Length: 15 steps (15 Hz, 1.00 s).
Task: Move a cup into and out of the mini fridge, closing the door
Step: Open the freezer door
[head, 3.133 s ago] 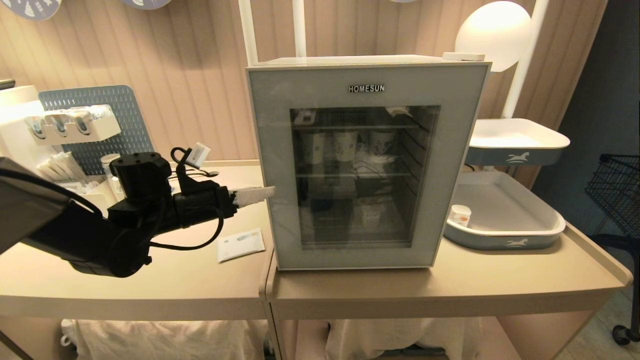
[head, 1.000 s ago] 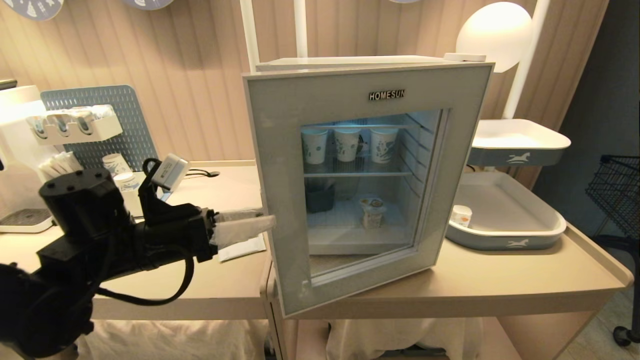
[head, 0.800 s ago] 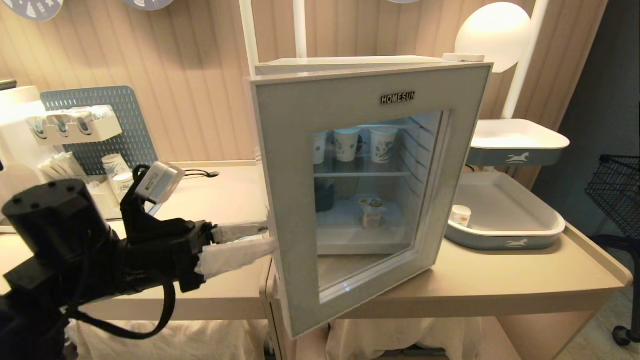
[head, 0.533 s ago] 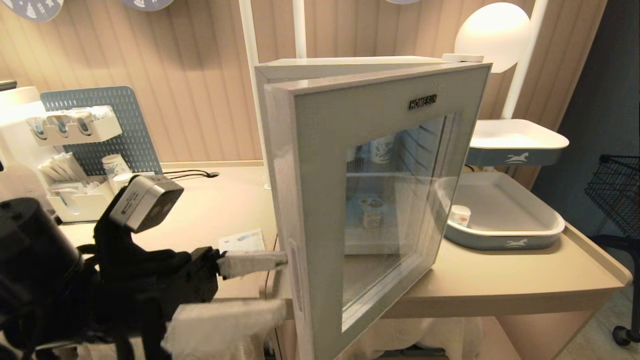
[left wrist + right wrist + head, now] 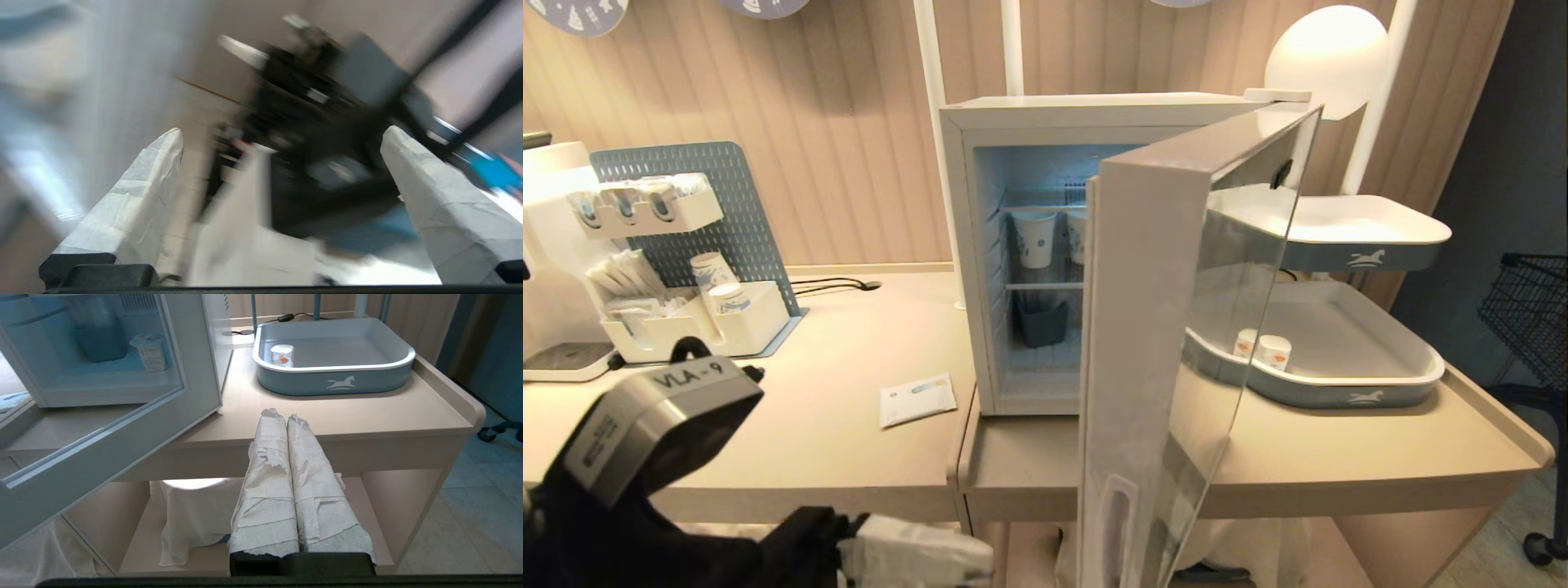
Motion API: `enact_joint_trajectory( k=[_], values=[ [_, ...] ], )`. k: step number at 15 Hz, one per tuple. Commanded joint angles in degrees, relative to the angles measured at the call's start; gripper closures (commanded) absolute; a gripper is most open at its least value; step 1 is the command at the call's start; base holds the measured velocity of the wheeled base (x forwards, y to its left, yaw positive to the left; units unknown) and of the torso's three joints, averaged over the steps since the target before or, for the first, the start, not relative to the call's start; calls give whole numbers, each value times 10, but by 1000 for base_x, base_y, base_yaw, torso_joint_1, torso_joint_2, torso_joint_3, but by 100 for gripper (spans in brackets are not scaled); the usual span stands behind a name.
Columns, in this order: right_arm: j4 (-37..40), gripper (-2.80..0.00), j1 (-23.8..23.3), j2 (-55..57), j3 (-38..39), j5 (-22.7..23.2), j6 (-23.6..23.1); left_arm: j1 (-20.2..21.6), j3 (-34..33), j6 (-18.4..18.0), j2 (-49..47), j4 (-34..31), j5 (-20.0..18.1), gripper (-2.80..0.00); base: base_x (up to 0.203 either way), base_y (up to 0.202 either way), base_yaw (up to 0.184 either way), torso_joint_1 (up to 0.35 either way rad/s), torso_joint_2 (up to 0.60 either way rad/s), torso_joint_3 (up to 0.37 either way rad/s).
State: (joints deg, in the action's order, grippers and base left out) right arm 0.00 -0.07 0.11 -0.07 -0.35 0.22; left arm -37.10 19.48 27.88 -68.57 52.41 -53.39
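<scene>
pale grey door (image 5: 1143,343) stands swung wide in the head view, mini fridge (image 5: 1045,114) open, left gripper (image 5: 915,555) low at the frame's bottom edge; left wrist view: its fingers (image 5: 135,204) spread, holding nothing; right wrist view: right gripper (image 5: 286,416) pressed together, parked low; cup (image 5: 149,351) stands on the fridge floor. opening looks unfinished; next, reach in past the door to push it further open.

pinkish ribbed wall panelling (image 5: 849,122) behind a beige counter (image 5: 1339,457), round white lamp (image 5: 1327,49) glowing top right, grey tiled floor (image 5: 470,506) below, dark trolley (image 5: 1531,318) off right.
</scene>
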Motion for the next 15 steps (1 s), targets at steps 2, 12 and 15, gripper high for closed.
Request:
enact_joint_trajectory(
  k=[2, 12, 15],
  values=[
    [0, 0, 1, 1, 1, 0, 0, 88, 28, -24, -58, 5, 21, -280, 0, 0, 0, 0, 0, 0],
    [0, 0, 0, 1, 0, 0, 0, -67, 253, -55, -303, 4, 59, -280, 0, 0, 0, 0, 0, 0],
    [0, 0, 0, 1, 0, 0, 0, -140, 257, -56, -284, -20, 60, -280, 0, 0, 0, 0, 0, 0]
  ],
)
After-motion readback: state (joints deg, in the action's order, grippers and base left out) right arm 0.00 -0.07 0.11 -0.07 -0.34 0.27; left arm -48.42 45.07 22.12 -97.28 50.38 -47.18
